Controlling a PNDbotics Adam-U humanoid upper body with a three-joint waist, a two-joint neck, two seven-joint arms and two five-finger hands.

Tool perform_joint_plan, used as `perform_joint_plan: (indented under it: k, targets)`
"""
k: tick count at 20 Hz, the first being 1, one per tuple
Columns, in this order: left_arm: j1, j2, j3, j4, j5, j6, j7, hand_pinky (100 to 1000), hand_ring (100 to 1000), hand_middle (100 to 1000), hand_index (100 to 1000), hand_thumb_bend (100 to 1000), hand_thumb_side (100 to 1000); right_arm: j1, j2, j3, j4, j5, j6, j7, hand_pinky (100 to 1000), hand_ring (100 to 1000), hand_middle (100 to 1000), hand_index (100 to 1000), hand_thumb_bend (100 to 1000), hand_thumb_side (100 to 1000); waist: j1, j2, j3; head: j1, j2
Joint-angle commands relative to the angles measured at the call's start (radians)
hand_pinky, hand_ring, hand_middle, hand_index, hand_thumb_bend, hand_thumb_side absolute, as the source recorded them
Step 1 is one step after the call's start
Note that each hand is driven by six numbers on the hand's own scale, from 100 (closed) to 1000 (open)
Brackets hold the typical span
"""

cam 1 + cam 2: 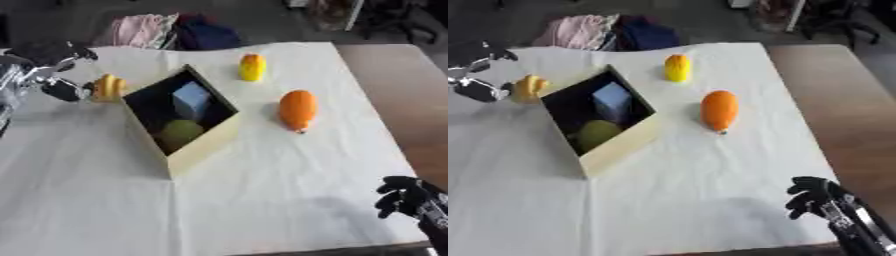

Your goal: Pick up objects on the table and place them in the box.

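At the far left of the table [262,200], the fingers of the left hand [54,70] spread wide, upper digits arched above and the thumb below, just beside a small yellow object [108,88] but not visibly closed round it. The silver-jointed forearm ran off the left edge of the view. Near the lower right corner, the right hand [404,197] hovered over the table edge with its fingers curled inward, holding nothing.

The box [203,146], pale-walled with a dark interior, stood askew near the centre of the white cloth, just right of the yellow object. Inside lay a light blue block [192,100] toward the far end and a green rounded object [181,133] toward the near end. Outside the box, an orange elongated fruit [298,110] lay to its right, well apart, and a yellow cylindrical object [253,67] stood beyond it, near the far edge.
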Motion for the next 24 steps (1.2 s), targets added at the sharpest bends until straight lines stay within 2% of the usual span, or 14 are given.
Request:
perform_joint_plan:
  k: [1,10,14,17,19,21,24]
  targets:
    - [-0.018,0.011,0.019,0.018,-0.017,0.011,0.017,812,777,789,895,168,330,-0.010,-0.011,0.001,-0.011,-0.009,-0.003,0.007,512,584,634,772,100,729,-0.013,0.004,-0.005,0.010,-0.016]
    - [0.007,-0.015,0.022,0.061,-0.050,0.052,0.107,797,758,775,876,144,326,-0.017,-0.012,0.007,-0.011,-0.012,-0.006,0.013,512,583,634,772,100,737,-0.018,0.024,-0.022,0.030,-0.027]
    - [0.014,-0.028,0.017,0.082,-0.066,0.044,0.107,741,651,657,796,163,336,-0.018,-0.011,0.006,-0.011,-0.012,-0.007,0.012,512,583,634,772,100,738,-0.020,0.029,-0.022,0.031,-0.025]
    - [0.016,-0.029,0.019,0.076,-0.079,0.044,0.141,641,502,477,652,176,316,-0.019,-0.011,0.007,-0.012,-0.013,-0.006,0.013,513,583,634,772,100,739,-0.020,0.031,-0.021,0.033,-0.024]
    - [0.018,-0.026,0.020,0.066,-0.079,0.046,0.186,572,424,381,551,149,295,-0.018,-0.011,0.005,-0.012,-0.012,-0.006,0.012,513,583,634,772,100,738,-0.020,0.030,-0.020,0.033,-0.023]
    - [0.019,-0.020,0.022,0.055,-0.071,0.050,0.229,536,387,337,505,114,274,-0.017,-0.011,0.004,-0.012,-0.011,-0.006,0.010,513,583,634,772,100,735,-0.019,0.028,-0.018,0.031,-0.023]
    - [0.025,-0.004,0.023,0.033,-0.042,0.058,0.280,526,379,323,491,100,259,-0.018,-0.012,0.000,-0.012,-0.010,-0.007,0.006,513,584,634,771,100,732,-0.016,0.025,-0.013,0.027,-0.022]
